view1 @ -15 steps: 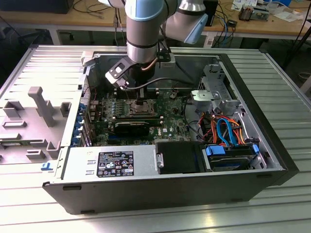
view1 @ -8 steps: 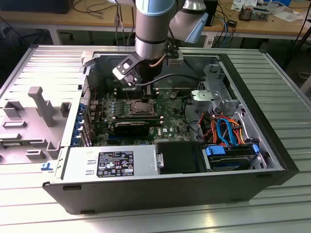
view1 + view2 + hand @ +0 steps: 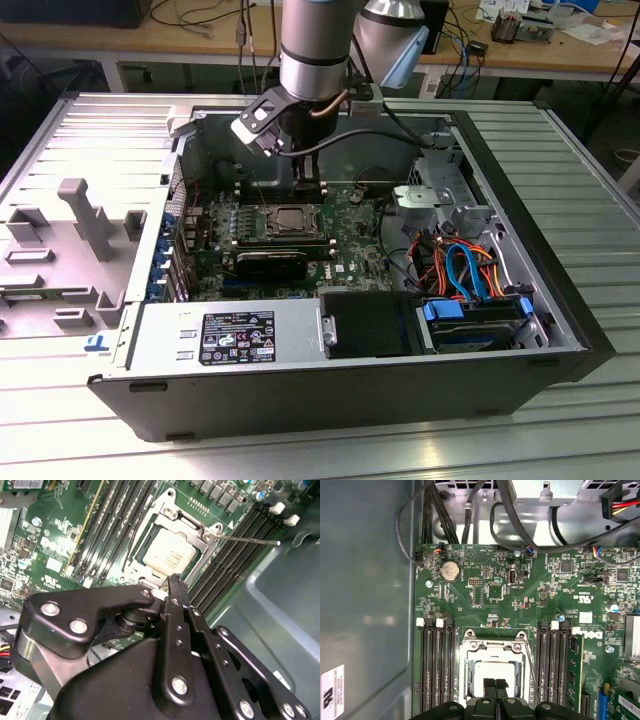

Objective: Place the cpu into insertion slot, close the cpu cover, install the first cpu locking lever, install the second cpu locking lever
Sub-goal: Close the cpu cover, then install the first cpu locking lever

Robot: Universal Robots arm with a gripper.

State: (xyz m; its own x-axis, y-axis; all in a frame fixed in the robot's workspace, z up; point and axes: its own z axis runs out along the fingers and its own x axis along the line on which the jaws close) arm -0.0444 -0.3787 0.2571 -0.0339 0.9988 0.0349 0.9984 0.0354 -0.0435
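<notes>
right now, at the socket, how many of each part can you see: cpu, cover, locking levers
cpu: 1
cpu cover: 1
locking levers: 2
total: 4

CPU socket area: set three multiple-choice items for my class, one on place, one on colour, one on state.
1. Where is the cpu? A outside the case; B on the motherboard, inside the window of the cpu cover; C on the hard drive.
2. The motherboard is: A green; B red; C white.
3. The gripper is: A wide open; B gripping a screw; C shut, empty.
Key: B, its silver top shows framed by the cover; A, green in both wrist views; C, its fingertips meet with nothing between.
</notes>
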